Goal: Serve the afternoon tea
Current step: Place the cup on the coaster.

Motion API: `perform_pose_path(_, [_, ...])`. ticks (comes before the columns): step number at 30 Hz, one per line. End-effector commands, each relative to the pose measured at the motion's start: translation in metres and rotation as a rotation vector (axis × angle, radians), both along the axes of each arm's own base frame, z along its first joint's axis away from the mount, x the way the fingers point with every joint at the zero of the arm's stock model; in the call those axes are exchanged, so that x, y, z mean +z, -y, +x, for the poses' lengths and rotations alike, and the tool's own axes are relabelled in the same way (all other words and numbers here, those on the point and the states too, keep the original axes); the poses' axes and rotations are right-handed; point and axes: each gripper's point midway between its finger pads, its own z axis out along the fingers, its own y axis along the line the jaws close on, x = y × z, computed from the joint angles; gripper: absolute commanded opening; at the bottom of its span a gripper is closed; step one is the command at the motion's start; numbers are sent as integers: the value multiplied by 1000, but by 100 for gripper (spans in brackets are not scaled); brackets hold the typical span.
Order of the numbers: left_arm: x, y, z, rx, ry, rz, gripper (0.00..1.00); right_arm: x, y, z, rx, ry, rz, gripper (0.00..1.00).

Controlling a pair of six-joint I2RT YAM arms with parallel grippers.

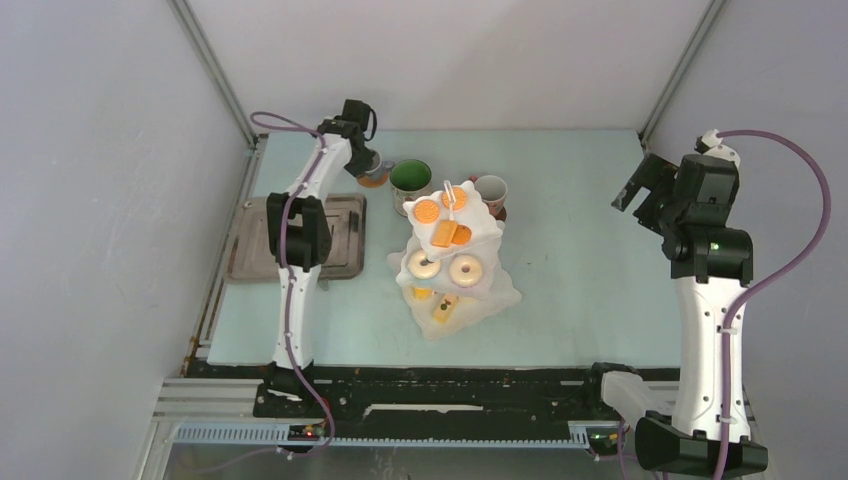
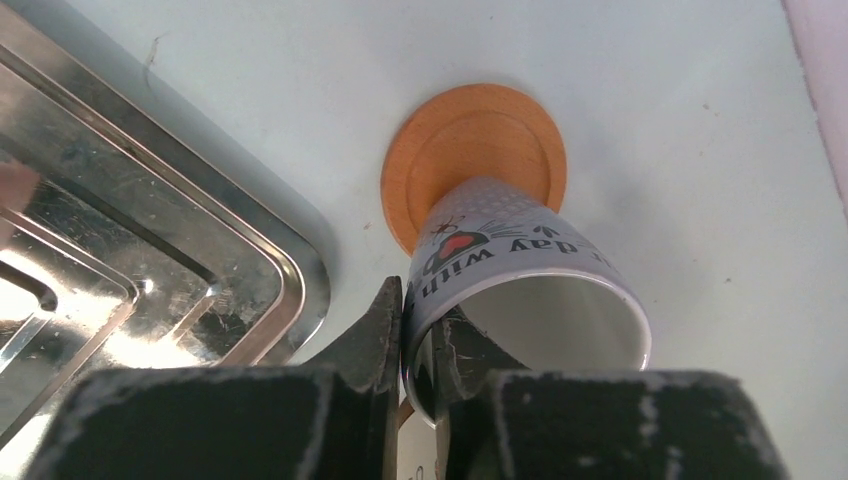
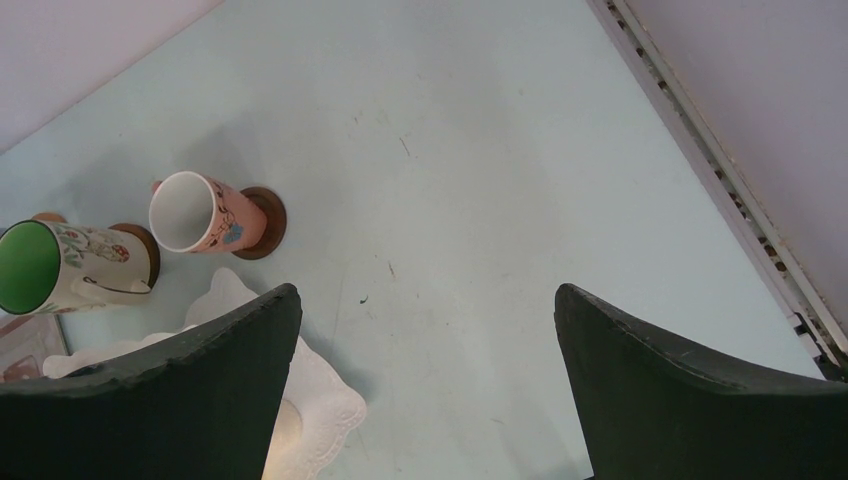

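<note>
Top: white wavy three-tier stand (image 1: pixel 500 295) mid-desk (image 1: pixel 590 300); left tool (image 1: pixel 371 168) near far-left corner.
Left wrist: it pinches the rim wall of small pale glossy mug (image 2: pixel 540 250), base on flat round orange-brown coaster (image 2: pixel 470 140), mouth toward camera.
Right wrist: right tool (image 3: pixel 428 385) spread wide, empty.

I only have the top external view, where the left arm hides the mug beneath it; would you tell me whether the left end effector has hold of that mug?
Observer: Yes. The left wrist view shows the left end effector clamped on the rim wall of the small pale mug.
Operator: Thank you. Is the mug over its coaster?
Observer: Its base is on the orange-brown coaster, as far as that view shows, just beside a corner of the metal tray.
Operator: And the right end effector?
Observer: The right wrist view shows its jaws wide open, with nothing between them.
</note>
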Motion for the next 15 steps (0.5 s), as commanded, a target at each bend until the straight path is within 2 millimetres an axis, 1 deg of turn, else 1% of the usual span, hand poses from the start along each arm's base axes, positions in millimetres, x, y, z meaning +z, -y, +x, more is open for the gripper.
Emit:
perform_pose_path(1, [38,-5,6,30,86,-22,15,15,2,-2,-16,56,-3,100])
perform_pose_path(5, [45,-7,9,22,105,-8,31,14,3,-4,-23,56,-5,100])
perform_pose_path(8, [53,-7,12,15,124,-7,37,12,3,-6,-25,54,-3,100])
perform_pose_path(12, [69,-8,17,-4,160,8,48,12,1,-7,-17,56,4,100])
perform_pose_path(14, [81,-11,17,-11,182,21,55,12,0,-7,-8,55,0,100])
perform_pose_path(15, [86,-12,17,-14,191,29,60,12,0,-7,-4,55,-3,100])
